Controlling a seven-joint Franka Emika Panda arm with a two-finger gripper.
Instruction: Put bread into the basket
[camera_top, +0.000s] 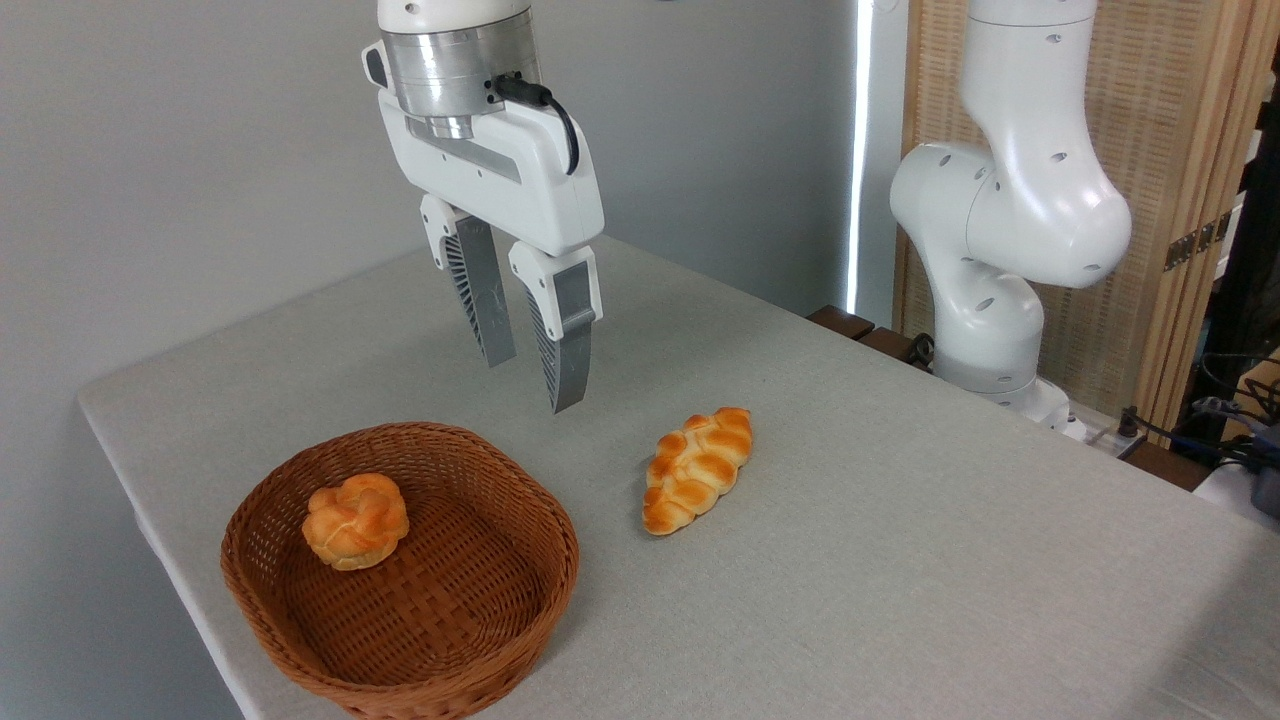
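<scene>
The gripper (535, 385) hangs in the upper centre of the frame, well above the grey worktop (900, 560), its two ribbed grey fingers (570, 350) pointing down and slightly to the right. The fingers stand wide apart and hold nothing. A black cable (545, 100) loops from the metal wrist section down to the white gripper body.

The bread (698, 469), a long braided loaf with a glazed golden-orange top, lies flat on the worktop just right of the frame's centre, set on a diagonal with one tapered end toward the upper right and the other toward the lower left. It is below and to the right of the fingertips, not touched by them.

The basket (500, 640), brown woven wicker, shallow and rounded, sits in the lower left of the frame, near the loaf but apart from it. Inside it, toward its left side, rests a small round knotted roll (356, 520).

The white arm base (1000, 250) rises at the upper right, beyond the worktop's far edge, in front of a slatted wooden screen (1170, 120).
</scene>
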